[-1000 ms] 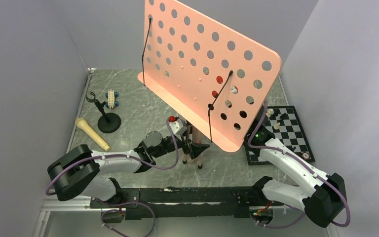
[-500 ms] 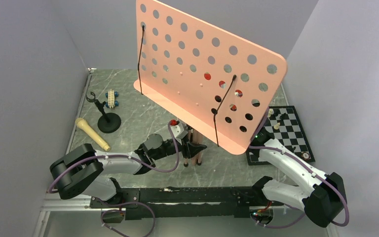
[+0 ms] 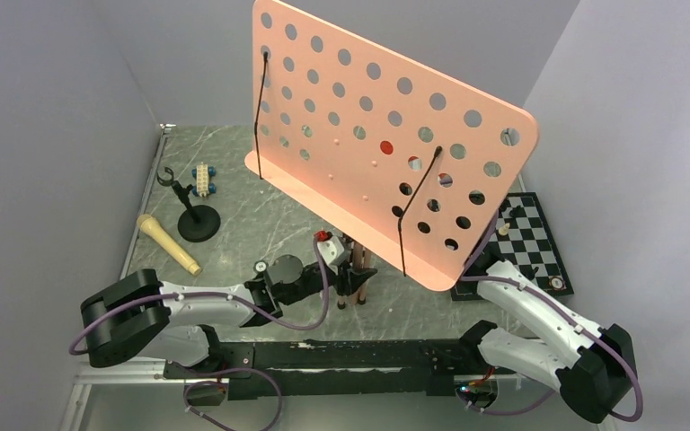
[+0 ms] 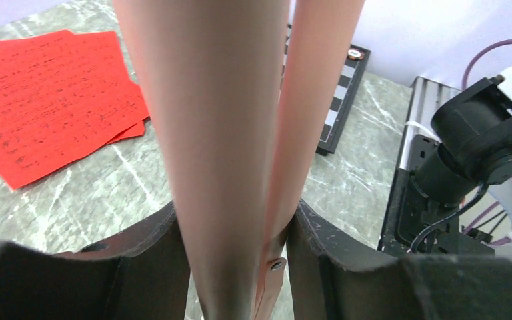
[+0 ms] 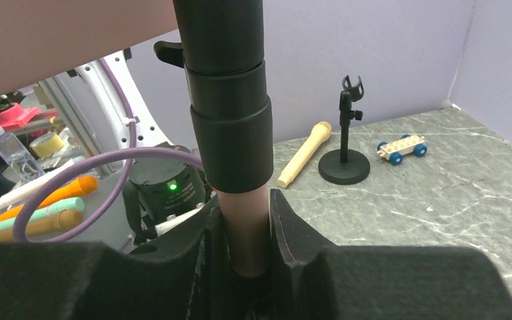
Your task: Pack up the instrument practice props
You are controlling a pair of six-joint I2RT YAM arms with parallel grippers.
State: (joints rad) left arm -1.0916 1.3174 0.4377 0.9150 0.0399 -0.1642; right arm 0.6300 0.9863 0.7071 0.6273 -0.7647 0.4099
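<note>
The pink perforated music stand desk [image 3: 386, 126] stands tall mid-table, tilted. My left gripper [image 3: 349, 280] is shut on the stand's folded pink tripod legs [image 3: 360, 268]; the left wrist view shows my left gripper [image 4: 237, 257] pressing both legs [image 4: 227, 133] together. My right gripper [image 5: 245, 250] is shut on the stand's pink pole under a black collar [image 5: 230, 127]; in the top view the desk hides it. Red sheet-music pages [image 4: 47, 93] lie on the table behind the stand. The beige microphone [image 3: 169, 244] and black mic stand [image 3: 196, 214] sit at the left, also in the right wrist view [image 5: 305, 155] [image 5: 345, 160].
A small toy block car [image 3: 203, 178] is at the back left. The chessboard [image 3: 532, 244] with pieces lies at the right, beside my right arm [image 3: 539, 310]. Grey walls close three sides. Markers and clutter [image 5: 40, 200] lie beyond the table's near edge.
The stand's desk has moved a little lower in view. The tripod legs have closed together inside my left gripper, which has shifted slightly lower.
</note>
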